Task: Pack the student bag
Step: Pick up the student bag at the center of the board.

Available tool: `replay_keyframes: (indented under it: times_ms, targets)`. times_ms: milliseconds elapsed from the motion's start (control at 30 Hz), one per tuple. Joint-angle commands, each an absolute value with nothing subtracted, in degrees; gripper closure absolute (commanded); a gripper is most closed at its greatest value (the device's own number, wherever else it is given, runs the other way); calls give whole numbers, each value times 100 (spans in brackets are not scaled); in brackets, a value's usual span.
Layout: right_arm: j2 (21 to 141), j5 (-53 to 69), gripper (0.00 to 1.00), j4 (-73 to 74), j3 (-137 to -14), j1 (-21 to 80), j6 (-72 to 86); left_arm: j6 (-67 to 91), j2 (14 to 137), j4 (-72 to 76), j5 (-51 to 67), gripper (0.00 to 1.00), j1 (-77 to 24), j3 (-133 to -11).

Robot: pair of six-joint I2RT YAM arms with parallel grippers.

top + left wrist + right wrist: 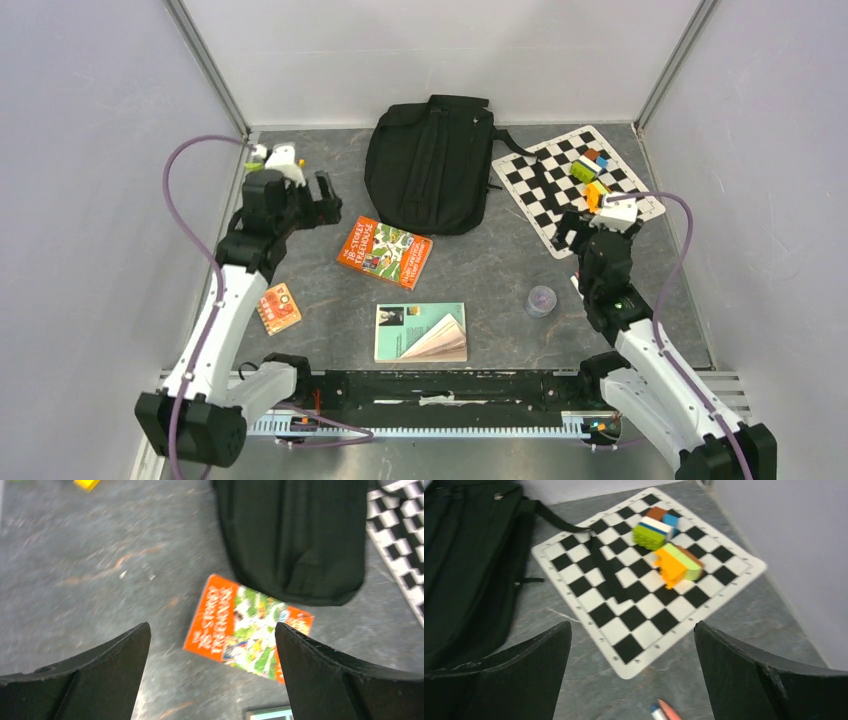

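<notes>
1. Far middle of the surface point(480, 275): student bag point(430, 165) point(295, 540) point(469, 565), black, lying flat, zippers on top, apart from both hands.
2. Just right of the bag: black-and-white checkered mat point(560, 205) point(644, 605), spread flat, with one black strap point(606, 575) of the bag trailing across its squares.
3. On the far part of the mat: toy blocks point(590, 175) point(669, 560) in a loose cluster, green topped with white and blue, orange joined to pale green, plus brown and blue pieces.
4. Just beside the near end of the bag: orange picture book point(384, 252) point(245, 630), face up and skewed; touching the bag or not, cannot tell.
5. Nearer the arm bases, middle: teal book point(420, 332), pages fanned open on its right side.
6. Beside the left forearm: small orange card point(279, 308), flat on the surface.
7. Near the right arm: small purple-tinted clear cup point(541, 300), well apart from the bag.
8. Left hand point(325, 200) point(212, 627): above the surface left of the bag, fingers spread wide, released, grasping nothing; orange book seen below through the gap in the wrist view.
9. Right hand point(575, 232) point(631, 625): above the near corner of the mat, likewise spread wide and empty, pointed toward the blocks.
</notes>
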State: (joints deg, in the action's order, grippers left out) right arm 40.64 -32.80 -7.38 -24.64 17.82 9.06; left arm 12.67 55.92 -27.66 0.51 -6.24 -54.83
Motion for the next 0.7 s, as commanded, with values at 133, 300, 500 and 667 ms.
replay_keyframes:
  times_ms: [133, 300, 500, 667]
  targets:
    - [5486, -1768, 2, -642, -3647, 1762, 2270, 755, 7227, -2601, 141, 0, -2100, -7493]
    - [6550, -1100, 2, -141, -4383, 1767, 2829, 293, 8189, -3005, 343, 0, -2847, -8132]
    - [7404, -19, 2, -561, -4482, 1806, 3322, 317, 8366, -2971, 284, 0, -3076, -7703]
    - [7964, 496, 3, -1064, -4346, 2082, 3674, 593, 8315, -2836, 461, 0, -3077, -7543]
